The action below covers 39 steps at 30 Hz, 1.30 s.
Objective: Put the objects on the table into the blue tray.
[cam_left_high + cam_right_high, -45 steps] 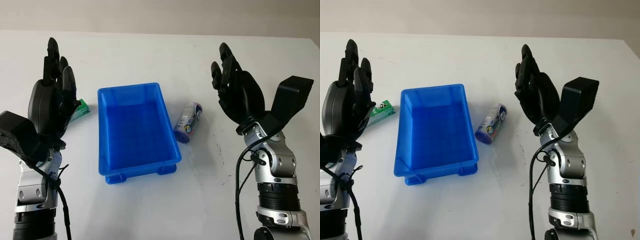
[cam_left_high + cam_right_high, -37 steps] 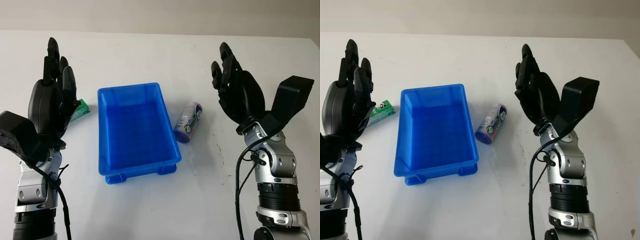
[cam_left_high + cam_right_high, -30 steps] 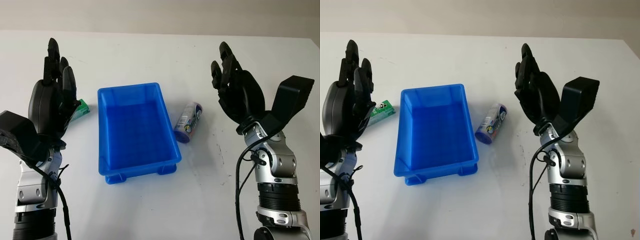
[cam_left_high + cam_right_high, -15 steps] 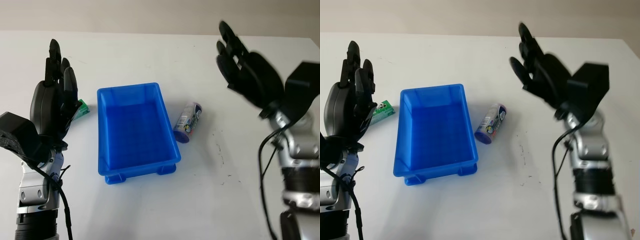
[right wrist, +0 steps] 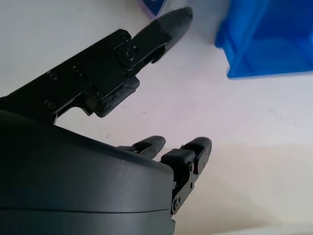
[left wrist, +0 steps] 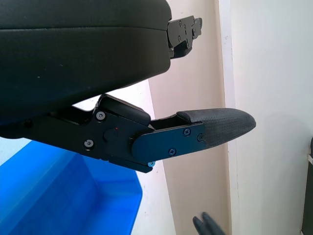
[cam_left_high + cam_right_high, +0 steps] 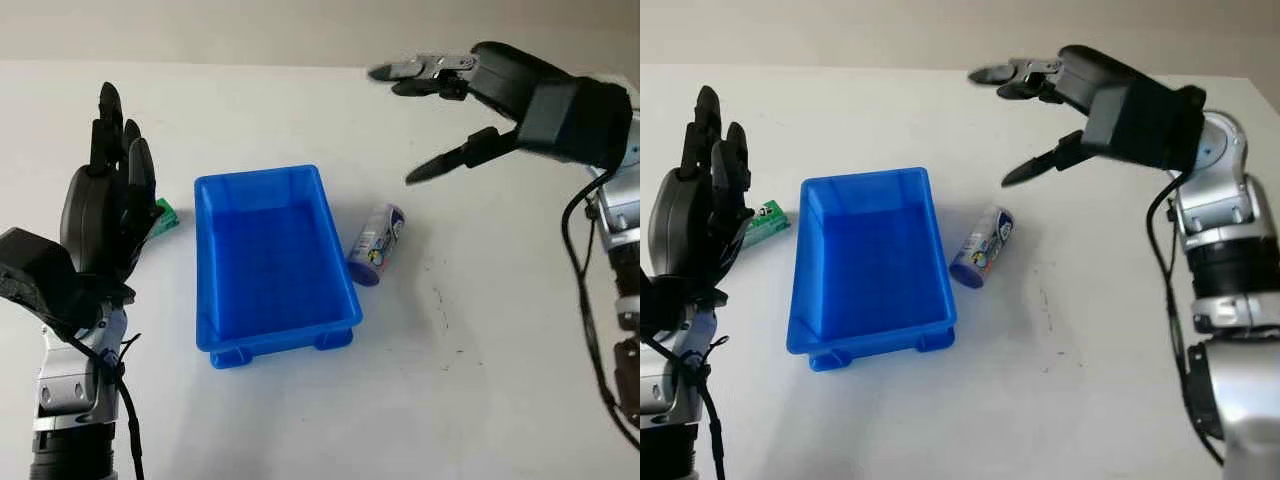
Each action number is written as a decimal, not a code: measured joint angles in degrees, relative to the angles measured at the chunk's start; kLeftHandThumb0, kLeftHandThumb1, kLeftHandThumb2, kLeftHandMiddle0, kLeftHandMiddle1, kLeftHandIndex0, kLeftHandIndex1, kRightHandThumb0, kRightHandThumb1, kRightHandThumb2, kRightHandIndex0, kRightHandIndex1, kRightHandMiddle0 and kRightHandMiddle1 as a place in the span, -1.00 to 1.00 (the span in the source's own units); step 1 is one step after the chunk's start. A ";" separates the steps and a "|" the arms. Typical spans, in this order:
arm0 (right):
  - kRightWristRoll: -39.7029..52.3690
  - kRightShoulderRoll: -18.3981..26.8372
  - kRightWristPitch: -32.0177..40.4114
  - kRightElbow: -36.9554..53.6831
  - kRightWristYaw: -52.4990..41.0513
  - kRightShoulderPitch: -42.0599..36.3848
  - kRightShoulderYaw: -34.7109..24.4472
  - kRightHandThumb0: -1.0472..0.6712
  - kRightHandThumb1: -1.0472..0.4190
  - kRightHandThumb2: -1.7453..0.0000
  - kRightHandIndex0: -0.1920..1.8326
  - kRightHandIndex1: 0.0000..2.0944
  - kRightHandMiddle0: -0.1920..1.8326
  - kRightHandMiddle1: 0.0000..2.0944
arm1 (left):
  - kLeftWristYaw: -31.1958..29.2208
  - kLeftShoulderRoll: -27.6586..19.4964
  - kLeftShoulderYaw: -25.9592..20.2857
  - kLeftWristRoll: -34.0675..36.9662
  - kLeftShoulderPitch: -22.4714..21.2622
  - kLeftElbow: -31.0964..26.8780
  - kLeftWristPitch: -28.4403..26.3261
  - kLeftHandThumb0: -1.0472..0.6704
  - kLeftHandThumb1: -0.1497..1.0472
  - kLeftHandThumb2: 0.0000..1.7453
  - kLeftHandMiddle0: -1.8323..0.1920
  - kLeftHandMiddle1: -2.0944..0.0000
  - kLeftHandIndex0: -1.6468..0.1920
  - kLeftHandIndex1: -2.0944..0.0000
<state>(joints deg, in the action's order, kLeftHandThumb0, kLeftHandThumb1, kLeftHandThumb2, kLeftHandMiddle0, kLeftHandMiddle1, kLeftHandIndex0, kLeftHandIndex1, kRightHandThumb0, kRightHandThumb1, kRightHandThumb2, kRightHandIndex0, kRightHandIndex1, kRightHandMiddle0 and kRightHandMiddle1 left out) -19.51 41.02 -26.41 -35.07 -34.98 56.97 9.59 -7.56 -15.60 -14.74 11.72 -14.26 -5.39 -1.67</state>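
Purple can point(image 7: 376, 245) lay on its side on the table point(image 7: 300, 420), just right of the blue tray point(image 7: 215, 340), below and nearer than the empty, unclosed right hand point(image 7: 445, 115); left hand point(image 7: 105, 215) open at left.

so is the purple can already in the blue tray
No, the purple can lies on its side on the white table, just outside the blue tray, beside the wall nearer the right hand.

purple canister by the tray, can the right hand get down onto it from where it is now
Probably yes. The right hand is open above the table, beyond and to the right of the purple canister, which lies alone on bare table beside the blue tray, with nothing between them.
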 measured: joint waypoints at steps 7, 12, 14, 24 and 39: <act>-9.15 1.78 -12.15 -4.84 2.95 2.21 5.60 -0.39 -0.44 0.93 -0.28 -0.84 -0.23 -0.91 | -0.02 0.00 -0.02 0.07 0.04 -0.04 -0.15 -0.73 1.00 -0.32 1.00 1.00 1.00 1.00; -11.72 2.53 -17.89 -6.70 3.72 2.86 7.28 -0.35 -0.46 0.93 -0.24 -0.85 -0.18 -0.92 | 0.25 0.00 -0.11 0.07 0.06 -0.05 -0.15 -0.74 1.00 -0.32 1.00 1.00 1.00 1.00; -12.83 2.70 -19.54 -7.02 4.69 3.08 7.79 -0.33 -0.45 0.94 -0.22 -0.85 -0.17 -0.92 | 0.38 0.00 -0.11 0.05 0.06 -0.05 -0.18 -0.74 1.00 -0.31 1.00 1.00 1.00 1.00; -15.65 2.81 -24.21 -7.35 8.74 2.15 9.48 -0.21 -0.50 0.93 -0.22 -0.89 -0.18 -0.94 | 0.15 -0.04 -0.11 0.18 0.05 -0.05 -0.61 -0.73 1.00 -0.31 1.00 1.00 1.00 1.00; -17.89 1.06 -28.94 -12.02 15.43 0.23 13.02 -0.36 -0.61 0.92 -0.23 -0.90 -0.20 -0.96 | -0.07 -0.32 -0.30 0.12 0.06 -0.05 -0.68 -0.74 1.00 -0.33 1.00 1.00 1.00 1.00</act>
<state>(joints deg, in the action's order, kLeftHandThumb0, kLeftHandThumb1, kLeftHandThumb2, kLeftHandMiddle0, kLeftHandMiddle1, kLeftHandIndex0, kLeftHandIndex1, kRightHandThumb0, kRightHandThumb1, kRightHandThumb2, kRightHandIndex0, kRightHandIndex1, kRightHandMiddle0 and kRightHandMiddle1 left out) -37.40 42.08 -55.35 -47.09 -19.55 57.21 22.61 -7.63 -15.91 -15.04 11.84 -14.20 -5.43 -2.35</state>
